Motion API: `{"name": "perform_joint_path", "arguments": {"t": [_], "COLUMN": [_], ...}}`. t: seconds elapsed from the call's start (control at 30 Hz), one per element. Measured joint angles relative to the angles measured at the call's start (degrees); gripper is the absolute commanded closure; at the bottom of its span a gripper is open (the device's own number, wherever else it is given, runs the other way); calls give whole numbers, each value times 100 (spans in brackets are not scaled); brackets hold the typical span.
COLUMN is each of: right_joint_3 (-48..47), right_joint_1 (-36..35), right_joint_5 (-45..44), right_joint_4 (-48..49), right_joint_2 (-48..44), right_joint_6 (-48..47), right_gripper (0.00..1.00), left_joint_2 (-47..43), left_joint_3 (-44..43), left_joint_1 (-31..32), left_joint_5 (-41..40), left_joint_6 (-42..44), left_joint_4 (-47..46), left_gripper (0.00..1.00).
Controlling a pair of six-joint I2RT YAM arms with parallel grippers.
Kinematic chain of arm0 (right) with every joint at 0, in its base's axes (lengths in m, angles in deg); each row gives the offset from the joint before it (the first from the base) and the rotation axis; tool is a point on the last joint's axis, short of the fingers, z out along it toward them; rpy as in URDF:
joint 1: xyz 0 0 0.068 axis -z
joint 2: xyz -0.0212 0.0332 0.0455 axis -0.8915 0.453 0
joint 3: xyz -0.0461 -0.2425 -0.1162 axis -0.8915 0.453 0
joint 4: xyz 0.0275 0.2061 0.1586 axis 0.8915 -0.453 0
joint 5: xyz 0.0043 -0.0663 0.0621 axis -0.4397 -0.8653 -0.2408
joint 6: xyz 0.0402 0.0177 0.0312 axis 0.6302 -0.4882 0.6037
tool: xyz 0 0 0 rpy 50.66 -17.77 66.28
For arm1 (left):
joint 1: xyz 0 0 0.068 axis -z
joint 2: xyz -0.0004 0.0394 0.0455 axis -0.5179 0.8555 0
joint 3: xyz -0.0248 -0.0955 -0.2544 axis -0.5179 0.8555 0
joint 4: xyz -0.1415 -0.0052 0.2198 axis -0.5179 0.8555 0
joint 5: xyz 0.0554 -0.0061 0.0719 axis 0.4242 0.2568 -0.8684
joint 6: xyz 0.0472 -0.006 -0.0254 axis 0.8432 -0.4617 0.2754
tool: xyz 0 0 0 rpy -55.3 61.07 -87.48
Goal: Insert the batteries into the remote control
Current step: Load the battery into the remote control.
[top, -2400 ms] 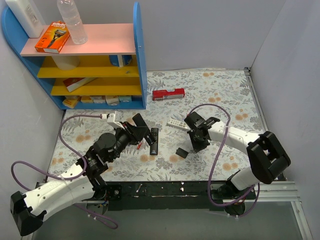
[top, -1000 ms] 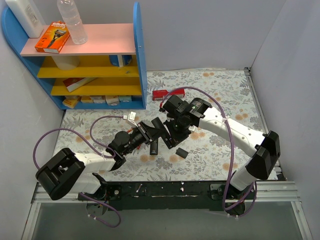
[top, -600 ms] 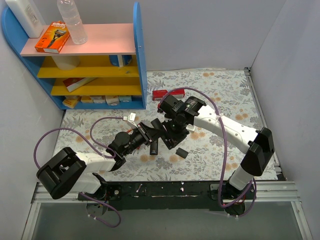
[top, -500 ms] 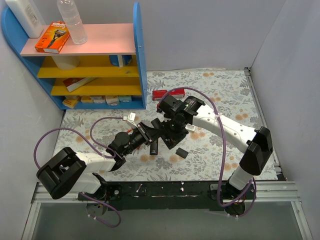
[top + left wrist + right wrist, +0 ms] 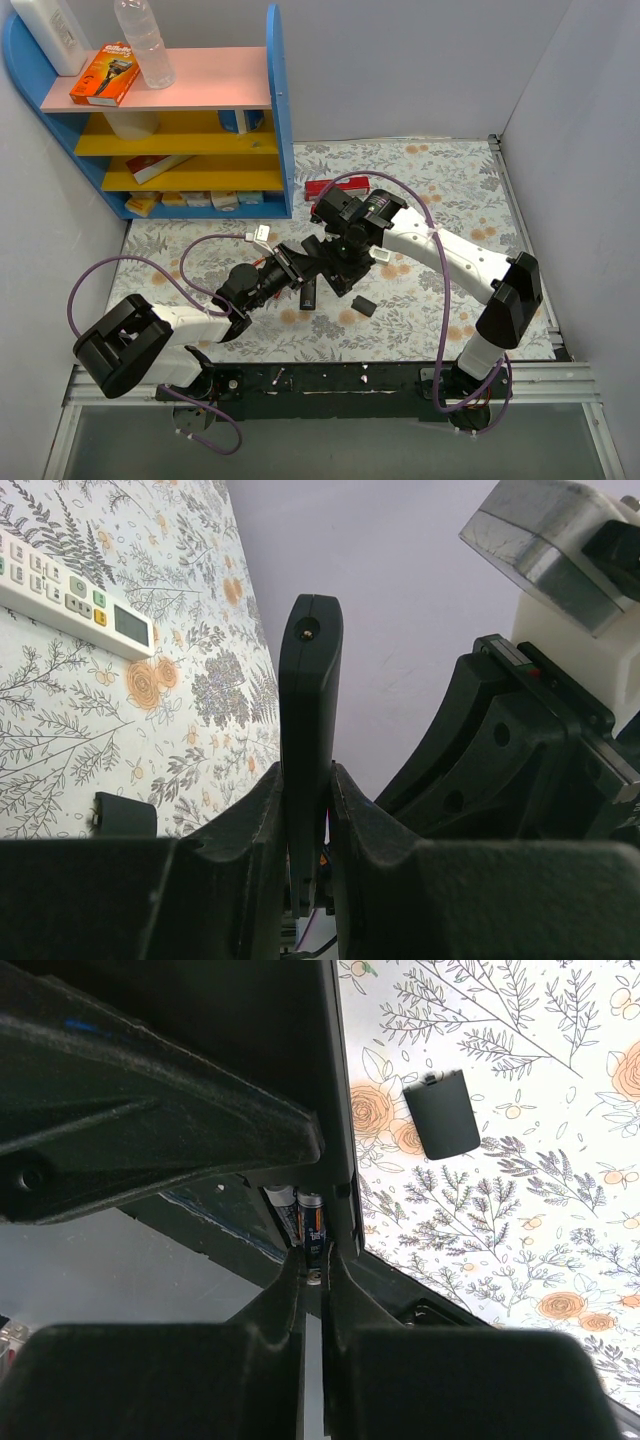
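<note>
Centre of the table [image 5: 470, 200], both arms meeting.

My left gripper [image 5: 308, 780] is clamped nearly closed on the remote control [image 5: 310, 680]. I hold it flat, lifted off the cloth, with its long axis running across my fingers.

My right gripper [image 5: 312, 1260] is pressed down to a slit. Its tips sit at the open bay of that remote, where two batteries [image 5: 308, 1222] lie side by side. The end of one cell runs into the slit; whether I am pinching it I cannot tell.

Surroundings:
- Back cover [image 5: 364, 305]: flat on the cloth, near the grippers on their near-right side, touching neither.
- Slimmer black remote [image 5: 310, 290]: on the cloth just beside my left fingers on the near side. It is the closest obstacle below the held remote.
- White remote [image 5: 70, 590]: flat on the cloth beyond the held remote in the left wrist view.
- Red box [image 5: 322, 188]: behind my right wrist, partly covered by it.
- Shelf unit [image 5: 280, 130]: closes off the back left corner, its blue side panel near the red box.

Room: the right half of the cloth, out toward the right wall, lies open. The two wrists crowd each other at the centre. The left side narrows between the shelf unit and my left arm.
</note>
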Motion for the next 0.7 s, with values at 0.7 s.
{"name": "perform_joint_path", "arguments": {"t": [0.7], "right_joint_3": [-229], "right_joint_1": [-7], "right_joint_5": [-33], "right_joint_4": [-11], "right_joint_2": [-2], "right_joint_6": [-57], "right_gripper": [60], "left_joint_2": [7], "left_joint_3": [11], "left_joint_1": [-22], "left_joint_5": [-59], "left_joint_6": [-529], "left_joint_4": [61], "left_gripper": [100]}}
